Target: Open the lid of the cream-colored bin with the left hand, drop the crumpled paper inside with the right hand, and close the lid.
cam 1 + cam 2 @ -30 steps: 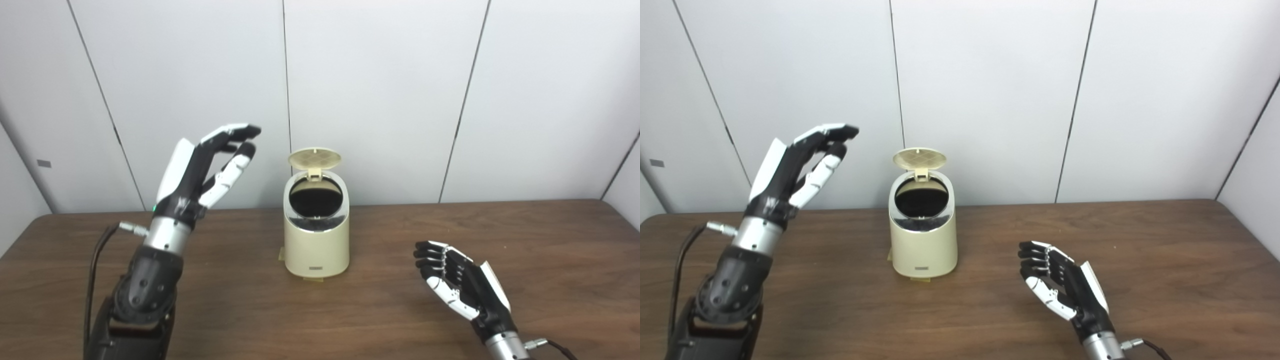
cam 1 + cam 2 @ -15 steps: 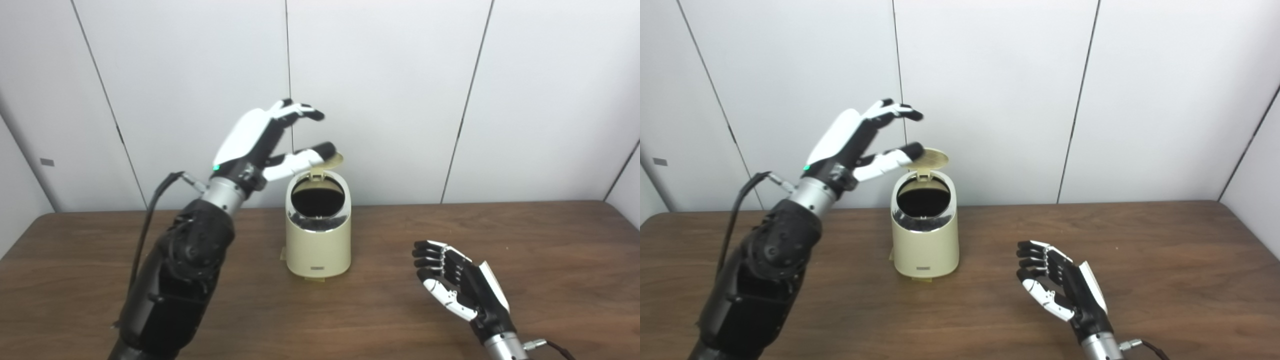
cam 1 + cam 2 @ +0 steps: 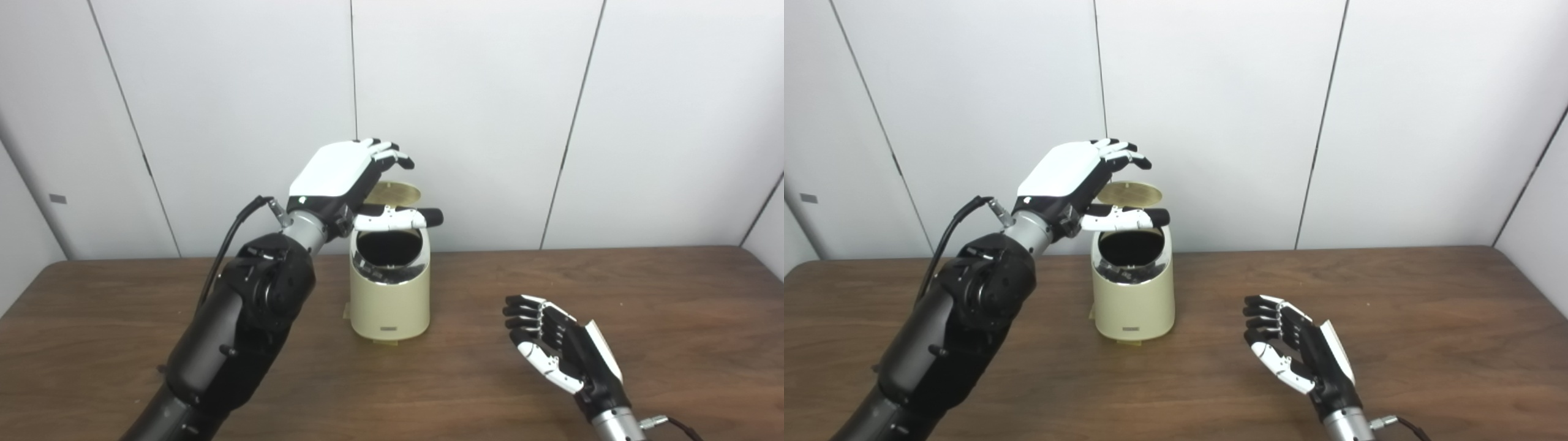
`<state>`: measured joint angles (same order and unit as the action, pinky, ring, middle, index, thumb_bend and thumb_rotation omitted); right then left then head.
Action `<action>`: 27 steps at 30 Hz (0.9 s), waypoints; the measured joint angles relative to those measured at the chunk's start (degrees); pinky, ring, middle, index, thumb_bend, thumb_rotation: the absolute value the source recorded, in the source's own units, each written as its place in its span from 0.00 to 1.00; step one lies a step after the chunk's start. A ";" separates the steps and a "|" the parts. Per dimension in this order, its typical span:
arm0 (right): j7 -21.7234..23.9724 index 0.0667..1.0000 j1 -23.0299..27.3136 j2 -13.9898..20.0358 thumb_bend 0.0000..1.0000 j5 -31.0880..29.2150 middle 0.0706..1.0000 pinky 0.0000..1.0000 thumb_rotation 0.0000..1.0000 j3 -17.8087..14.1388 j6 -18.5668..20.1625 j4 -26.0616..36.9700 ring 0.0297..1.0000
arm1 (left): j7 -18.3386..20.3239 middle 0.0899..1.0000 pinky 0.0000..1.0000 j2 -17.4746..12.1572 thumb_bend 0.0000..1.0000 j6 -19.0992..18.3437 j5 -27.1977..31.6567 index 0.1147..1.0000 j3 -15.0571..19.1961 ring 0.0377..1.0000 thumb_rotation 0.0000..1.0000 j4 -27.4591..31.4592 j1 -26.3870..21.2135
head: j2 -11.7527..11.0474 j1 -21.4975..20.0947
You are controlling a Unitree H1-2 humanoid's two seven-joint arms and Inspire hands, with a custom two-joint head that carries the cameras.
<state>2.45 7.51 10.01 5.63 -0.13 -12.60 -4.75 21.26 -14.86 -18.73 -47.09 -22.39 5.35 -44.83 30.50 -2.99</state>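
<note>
The cream-colored bin [image 3: 389, 300] stands mid-table with its round lid [image 3: 398, 192] raised and its dark mouth showing. My left hand [image 3: 349, 177] hovers palm-down over the lid, open, fingers curling above the lid's top edge and the thumb stretched across the back of the opening. My right hand [image 3: 560, 352] hovers low at the front right, palm turned left, fingers apart and empty. No crumpled paper shows anywhere on the table; the bin's inside is too dark to read.
The brown wooden table [image 3: 674, 294] runs to a white panelled wall [image 3: 478, 110] just behind the bin. A cable [image 3: 223, 245] loops from my left wrist.
My left hand has swung right from beside the bin, turned palm-down and come over the raised lid. The right hand has barely moved. The lid still stands up.
</note>
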 measured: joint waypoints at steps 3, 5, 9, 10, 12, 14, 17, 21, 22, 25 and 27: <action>0.02 0.72 0.01 0.00 0.19 -0.02 0.70 0.59 0.45 0.00 -0.05 -0.02 0.67 | 0.00 0.94 1.00 0.14 1.00 0.02 -0.19 0.82 0.00 0.99 0.99 -0.44 0.00 | -0.17 0.09; 0.03 0.72 0.01 0.00 0.19 -0.07 0.70 0.60 0.44 -0.01 -0.05 -0.01 0.67 | 0.11 0.96 1.00 0.14 1.00 -0.03 -0.54 0.83 0.02 1.00 0.98 -0.70 0.04 | -0.26 0.17; 0.04 0.72 0.00 0.00 0.21 -0.09 0.70 0.61 0.44 -0.01 0.00 0.00 0.67 | 0.40 0.95 1.00 0.16 1.00 -0.11 -0.95 0.83 0.09 0.99 0.98 -0.71 0.21 | -0.26 0.17; 0.04 0.72 0.00 0.00 0.21 -0.10 0.70 0.61 0.43 -0.02 0.02 0.00 0.67 | 0.50 0.95 1.00 0.16 1.00 -0.11 -1.00 0.83 0.09 1.00 0.99 -0.71 0.21 | -0.26 0.17; 0.04 0.72 0.00 0.00 0.20 -0.08 0.70 0.60 0.41 -0.01 0.02 -0.01 0.67 | 0.81 0.96 1.00 0.19 1.00 -0.14 -1.06 0.83 0.17 1.00 0.98 -0.71 0.20 | -0.35 0.17; 0.03 0.72 0.00 0.00 0.20 0.03 0.70 0.60 0.39 0.00 0.02 -0.01 0.67 | 1.19 0.95 1.00 0.23 1.00 -0.47 -1.20 0.82 0.22 0.99 0.97 -0.71 0.20 | -0.35 0.17; 0.02 0.71 0.00 -0.01 0.20 0.25 0.70 0.60 0.38 0.00 0.01 -0.02 0.66 | 1.27 0.90 1.00 0.36 1.00 -0.94 -2.59 0.76 0.22 0.95 0.97 -0.70 0.20 | -0.26 0.17; 0.02 0.71 0.00 -0.02 0.20 0.30 0.69 0.61 0.35 -0.01 -0.03 -0.04 0.66 | 2.06 0.87 1.00 0.35 1.00 -1.63 -4.06 0.73 0.15 0.91 0.96 -0.62 0.21 | -0.26 0.17; 0.02 0.71 0.00 -0.03 0.21 0.23 0.69 0.62 0.34 -0.01 -0.02 -0.03 0.67 | 2.23 0.85 1.00 0.35 1.00 -1.84 -4.43 0.73 0.14 0.90 0.96 -0.61 0.24 | -0.26 0.17; 0.03 0.71 0.00 -0.06 0.21 0.13 0.69 0.60 0.34 -0.02 -0.01 -0.01 0.66 | 2.34 0.79 1.00 0.33 1.00 -1.84 -4.63 0.72 0.12 0.89 0.96 -0.61 0.46 | -0.09 0.17; 0.03 0.72 0.00 -0.06 0.21 0.10 0.70 0.60 0.34 -0.02 0.00 -0.01 0.67 | 2.34 0.77 1.00 0.32 1.00 -1.70 -4.64 0.73 0.04 0.89 0.97 -0.61 0.70 | -0.09 0.17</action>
<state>2.48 7.51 9.95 5.73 -0.15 -12.61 -4.76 23.59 -14.55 -20.43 -51.73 -22.35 4.74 -44.13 30.41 -2.81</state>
